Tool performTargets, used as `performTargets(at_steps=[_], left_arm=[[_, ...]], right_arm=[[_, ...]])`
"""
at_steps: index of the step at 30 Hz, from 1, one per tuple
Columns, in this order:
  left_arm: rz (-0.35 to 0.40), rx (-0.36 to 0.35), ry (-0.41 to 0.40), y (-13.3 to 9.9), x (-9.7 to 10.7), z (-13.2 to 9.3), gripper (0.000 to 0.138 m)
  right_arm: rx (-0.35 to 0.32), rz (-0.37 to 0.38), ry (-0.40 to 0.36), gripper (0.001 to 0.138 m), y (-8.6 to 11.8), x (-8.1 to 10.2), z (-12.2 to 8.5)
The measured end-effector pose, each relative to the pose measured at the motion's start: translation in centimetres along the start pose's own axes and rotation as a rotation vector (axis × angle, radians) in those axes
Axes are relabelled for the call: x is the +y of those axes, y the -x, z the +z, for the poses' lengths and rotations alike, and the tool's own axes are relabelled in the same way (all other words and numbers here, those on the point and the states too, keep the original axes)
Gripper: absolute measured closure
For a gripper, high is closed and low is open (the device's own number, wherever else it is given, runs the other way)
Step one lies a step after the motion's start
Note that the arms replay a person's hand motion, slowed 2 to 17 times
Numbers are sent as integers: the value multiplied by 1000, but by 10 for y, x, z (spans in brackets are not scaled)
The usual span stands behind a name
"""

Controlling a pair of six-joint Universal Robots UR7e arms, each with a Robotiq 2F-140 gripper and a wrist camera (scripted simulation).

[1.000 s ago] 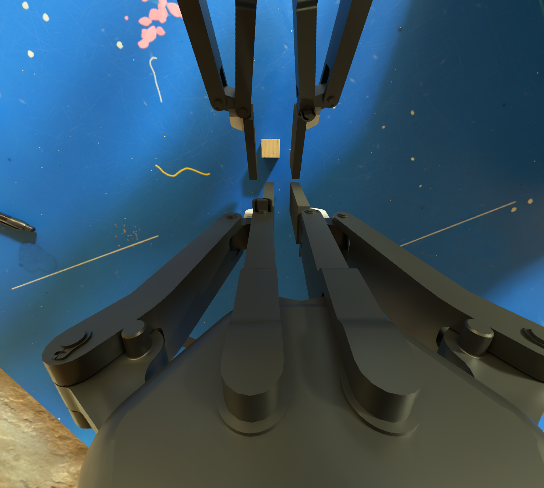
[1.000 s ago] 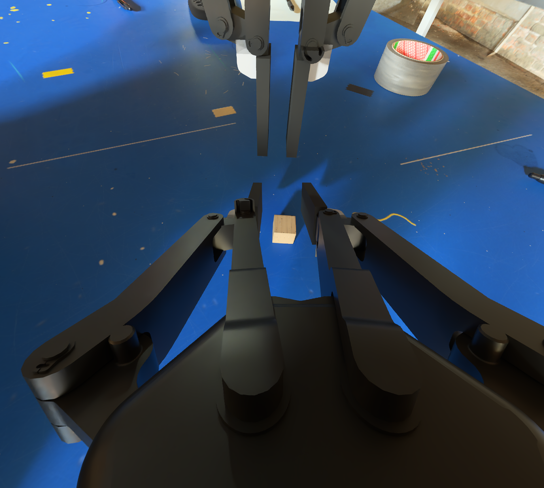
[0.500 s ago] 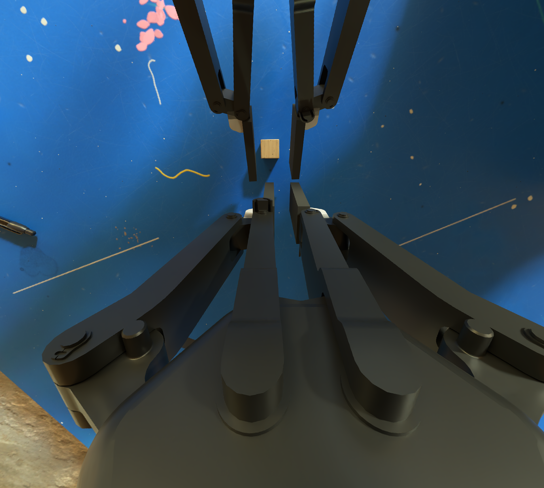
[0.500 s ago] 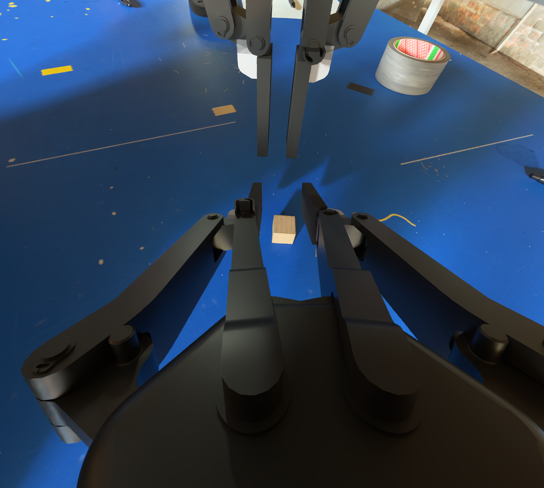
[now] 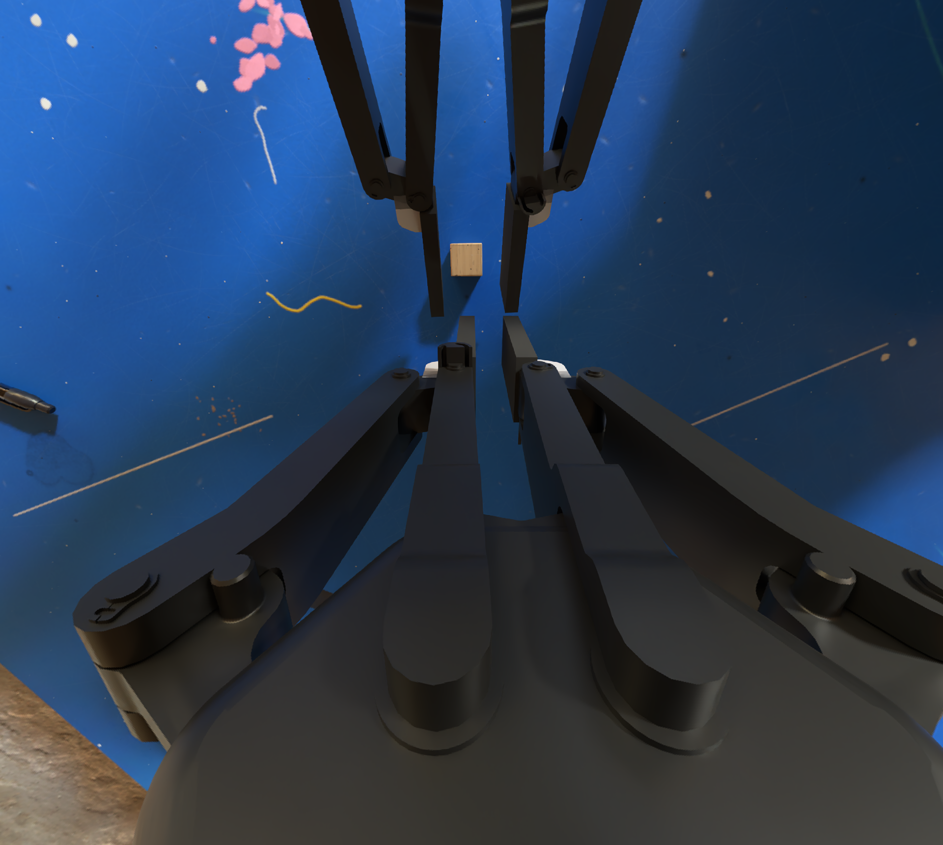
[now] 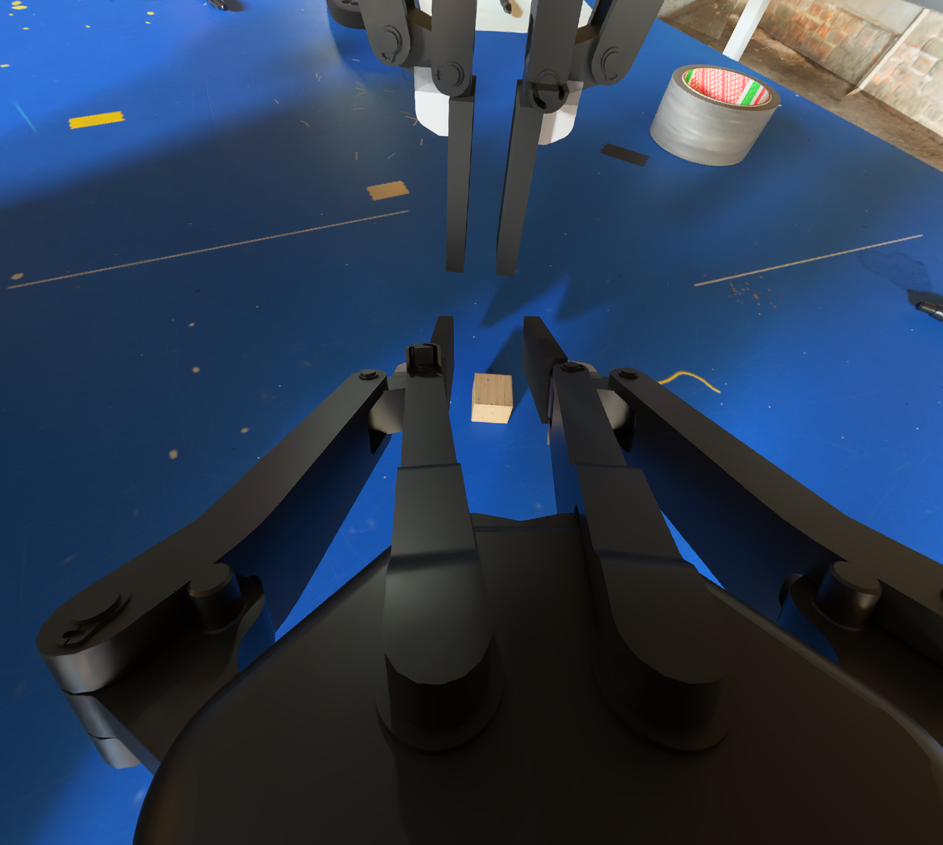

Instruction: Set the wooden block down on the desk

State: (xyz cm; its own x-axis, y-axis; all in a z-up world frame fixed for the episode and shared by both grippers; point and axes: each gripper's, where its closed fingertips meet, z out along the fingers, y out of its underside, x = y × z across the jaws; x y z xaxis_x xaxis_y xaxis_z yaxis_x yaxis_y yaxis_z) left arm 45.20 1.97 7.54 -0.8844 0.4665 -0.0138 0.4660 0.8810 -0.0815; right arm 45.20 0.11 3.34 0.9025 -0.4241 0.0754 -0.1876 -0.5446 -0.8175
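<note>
In the left wrist view, the left gripper (image 5: 487, 316) points steeply down at the blue desk (image 5: 765, 106), its fingers a narrow gap apart with nothing between them. Just past its tips, the right gripper (image 5: 473, 310) reaches in from the far side, and the small wooden block (image 5: 466, 259) shows between that gripper's two fingers, clear of both. The block casts a short shadow toward the near left, which suggests it sits on the surface rather than hanging in a grasp. A yellow thread (image 5: 312, 302) lies to its left, with pink paint blotches (image 5: 263, 32) farther off and a dark pen (image 5: 28, 401) at the left edge.

In the right wrist view, the right gripper (image 6: 487, 318) hovers low over the desk (image 6: 153, 361) with its fingers spread wider than the block, touching neither side. The wooden block (image 6: 491, 397) lies flat on the desk between the finger pads, so the placement looks done and the gap would let the gripper lift away without dragging it. The left gripper (image 6: 480, 270) hangs opposite, fingers nearly together and empty. Far right stands a grey roll of tape (image 6: 714, 116); the white shape behind the left gripper's fingers is part of that gripper.
</note>
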Motion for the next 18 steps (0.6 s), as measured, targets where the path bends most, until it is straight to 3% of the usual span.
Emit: performTargets(at_steps=[8,18], left_arm=[[12,4,22,0,0,0,124],[5,11,-17,1,0,0,124]], right_arm=[[-3,-1,-1,103,0,0,0],[-2,-3,0,102,0,0,1]])
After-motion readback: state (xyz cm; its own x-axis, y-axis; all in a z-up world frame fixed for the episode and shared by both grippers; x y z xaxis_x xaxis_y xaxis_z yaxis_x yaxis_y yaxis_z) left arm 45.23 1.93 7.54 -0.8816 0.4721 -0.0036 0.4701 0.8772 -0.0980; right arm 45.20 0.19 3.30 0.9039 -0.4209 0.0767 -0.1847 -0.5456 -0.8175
